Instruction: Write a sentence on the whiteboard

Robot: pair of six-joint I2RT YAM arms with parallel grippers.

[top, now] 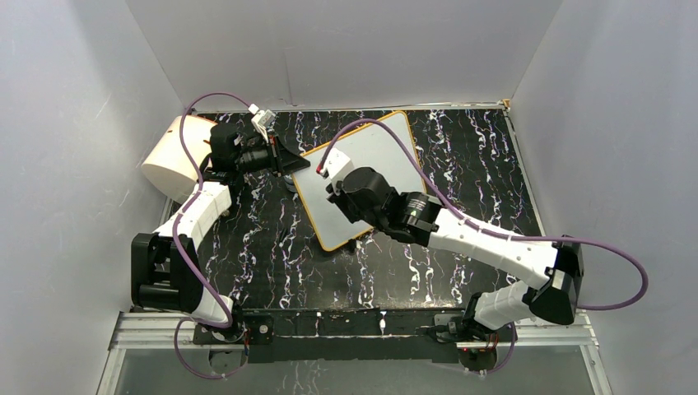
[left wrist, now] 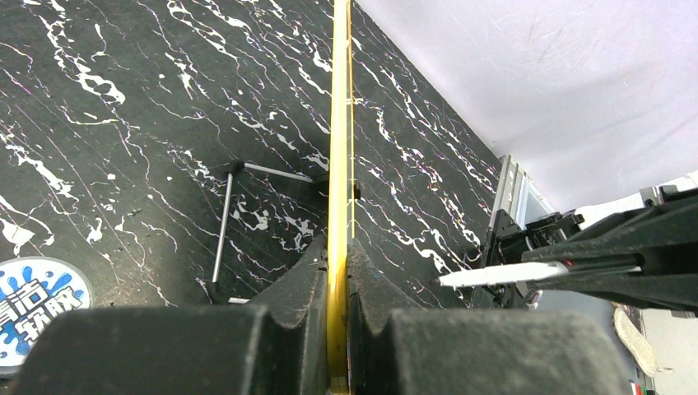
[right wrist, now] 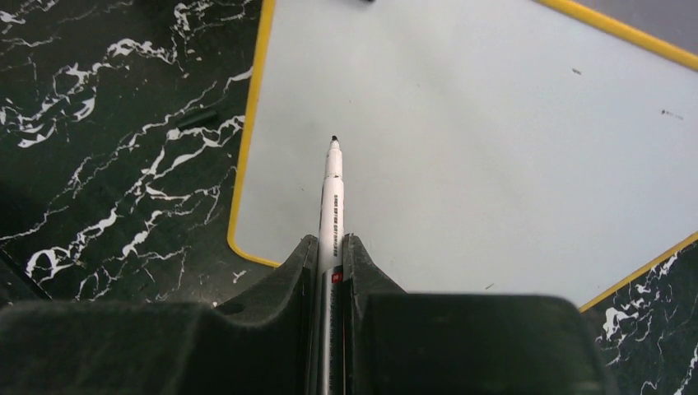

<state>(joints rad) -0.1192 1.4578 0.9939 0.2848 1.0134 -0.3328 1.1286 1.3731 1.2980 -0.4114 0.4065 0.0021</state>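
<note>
Fingers on the right arm (right wrist: 300,263) are shut tight on a pen (right wrist: 332,193), and its black tip pokes out in front. The tip hangs over the whiteboard (right wrist: 461,148), close to one rounded corner. From the side there is a gap between tip and board, so they are not touching. The left fingers (left wrist: 309,271) pinch the thin yellow edge of the board and hold it tilted up off the dark counter (right wrist: 123,123). No sentence is on the board yet, only a few tiny specks.

To do this step well, I think the pen should come in slowly until the tip just meets the board, then press softly. The left fingers should grip hard so the board does not wobble.

Some things are hard to see. The back of the pen is hidden between the fingers. A thin metal rod (left wrist: 222,222) sits behind the board; it may be a stand, but I cannot tell. A round blue sticker (left wrist: 33,300) is cut off at the edge. From above, the right arm covers the middle of the board, and far back the left arm hides part of a big cream roll (top: 169,156)
</note>
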